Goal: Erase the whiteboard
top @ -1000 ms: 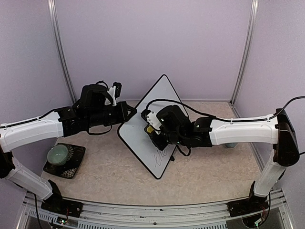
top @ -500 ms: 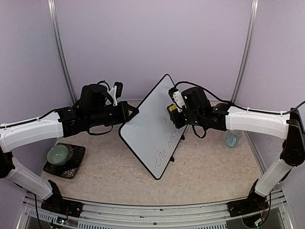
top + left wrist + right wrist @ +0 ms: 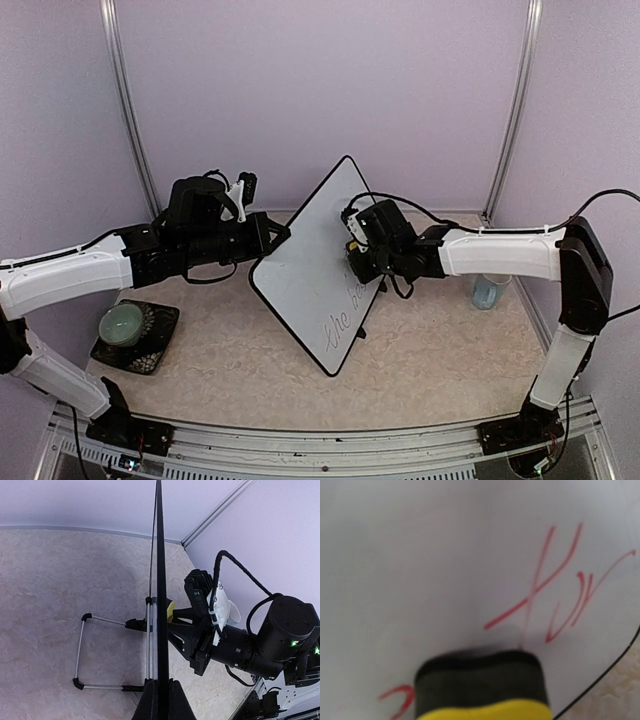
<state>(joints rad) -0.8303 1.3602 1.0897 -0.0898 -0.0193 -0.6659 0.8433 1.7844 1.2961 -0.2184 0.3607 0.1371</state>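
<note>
Top external view: the whiteboard stands propped on edge mid-tabletop, nearer the far edge. The left gripper has its jaws clamped tight on the board's left rim. The right gripper pinches a yellow-and-black sponge eraser, jaws narrowly apart around it, with the dark pad pressed to the white face beside red handwriting.

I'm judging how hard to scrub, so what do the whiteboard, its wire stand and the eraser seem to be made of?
Whiteboard: smooth white sheet, probably coated board or plastic; red ink sits on its surface. Wire stand: thin, silvery rods with black tips, likely metal. Eraser: yellow body with a dark, matte, softly edged face, likely foam with felt.
</note>
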